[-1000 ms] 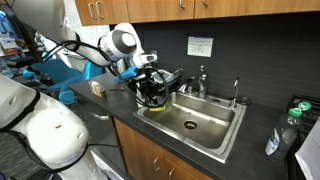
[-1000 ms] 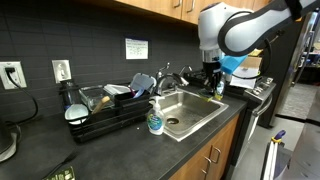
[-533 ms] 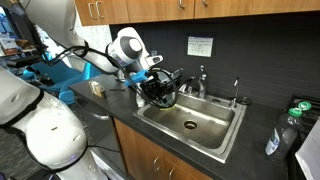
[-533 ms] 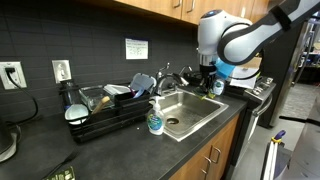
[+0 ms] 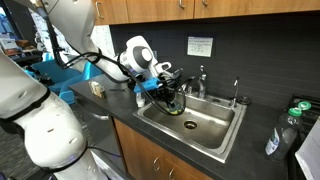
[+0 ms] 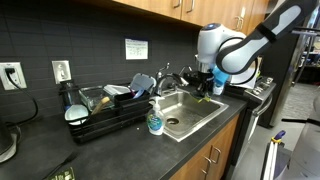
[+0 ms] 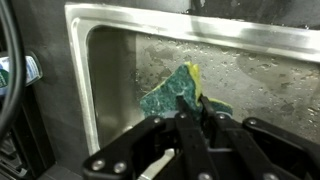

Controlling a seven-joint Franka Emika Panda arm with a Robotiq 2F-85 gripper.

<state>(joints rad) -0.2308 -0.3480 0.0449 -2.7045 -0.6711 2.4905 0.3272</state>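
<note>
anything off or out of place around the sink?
Only the sponge: the shut claw pinches one end, so it hangs crumpled over the sink basin. No spill or damage visible.

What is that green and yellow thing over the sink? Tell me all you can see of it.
It is a sponge: a dark green scouring layer on yellow foam, soft-looking and a little crumpled. The shut gripper pinches one end, and the rest sticks out beyond the fingertips. In the wrist view it hangs over the wet steel sink, near one wall. Only the gripper clearly touches it; it does not reach the sink floor.
</note>
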